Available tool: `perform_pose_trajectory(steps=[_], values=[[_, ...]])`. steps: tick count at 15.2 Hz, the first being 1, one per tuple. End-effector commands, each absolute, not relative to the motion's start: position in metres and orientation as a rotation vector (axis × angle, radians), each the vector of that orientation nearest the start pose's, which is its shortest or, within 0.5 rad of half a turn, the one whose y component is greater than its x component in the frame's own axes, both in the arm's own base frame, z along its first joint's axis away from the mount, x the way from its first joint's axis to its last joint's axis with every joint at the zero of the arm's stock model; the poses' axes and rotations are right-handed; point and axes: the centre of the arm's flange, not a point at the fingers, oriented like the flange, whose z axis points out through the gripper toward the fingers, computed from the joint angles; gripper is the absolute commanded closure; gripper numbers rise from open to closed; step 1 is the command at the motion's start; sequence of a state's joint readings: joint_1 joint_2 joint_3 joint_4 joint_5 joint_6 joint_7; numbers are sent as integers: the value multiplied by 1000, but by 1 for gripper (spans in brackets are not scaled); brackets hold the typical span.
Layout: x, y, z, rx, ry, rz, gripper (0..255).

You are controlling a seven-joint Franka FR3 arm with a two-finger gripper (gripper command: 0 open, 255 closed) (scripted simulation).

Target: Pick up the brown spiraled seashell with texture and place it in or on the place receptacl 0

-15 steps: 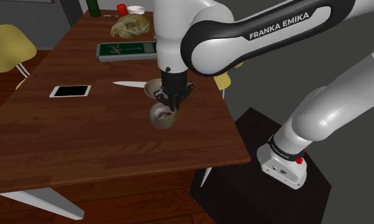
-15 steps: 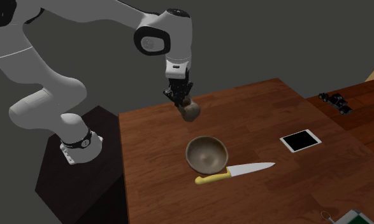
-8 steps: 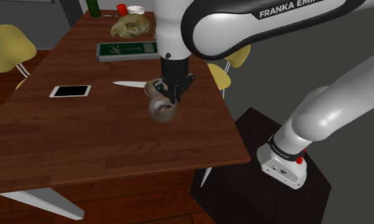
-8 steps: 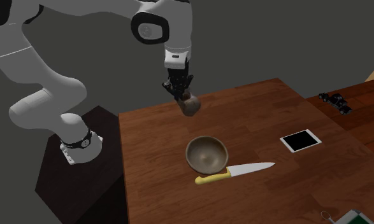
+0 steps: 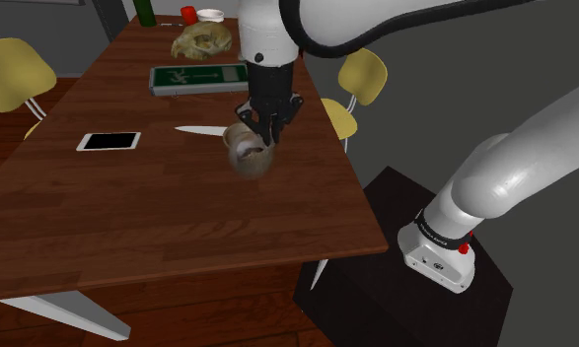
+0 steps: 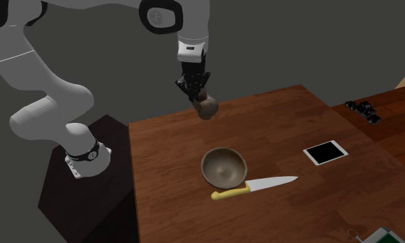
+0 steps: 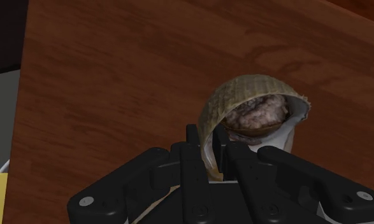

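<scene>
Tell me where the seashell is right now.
In the second exterior view's upper middle, the seashell is clasped in the pincer, in the air over the table, with the bowl its nearest neighbour.

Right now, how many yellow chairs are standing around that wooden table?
2. First chair at the shoulder view's left edge, beside the table; second chair past the table's right side in that view, partly behind the arm. Others may be hidden.
</scene>
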State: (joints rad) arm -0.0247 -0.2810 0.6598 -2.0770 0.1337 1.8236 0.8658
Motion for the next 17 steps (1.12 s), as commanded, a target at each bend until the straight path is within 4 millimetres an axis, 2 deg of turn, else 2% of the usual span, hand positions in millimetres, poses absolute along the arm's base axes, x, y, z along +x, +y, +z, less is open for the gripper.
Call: perform_pose_trajectory(steps=[1,15,17], values=[[389,304,525,-3157,458,-15,255],[534,196,561,-3157,458,-15,255],[542,190,558,-3157,458,-15,255]])
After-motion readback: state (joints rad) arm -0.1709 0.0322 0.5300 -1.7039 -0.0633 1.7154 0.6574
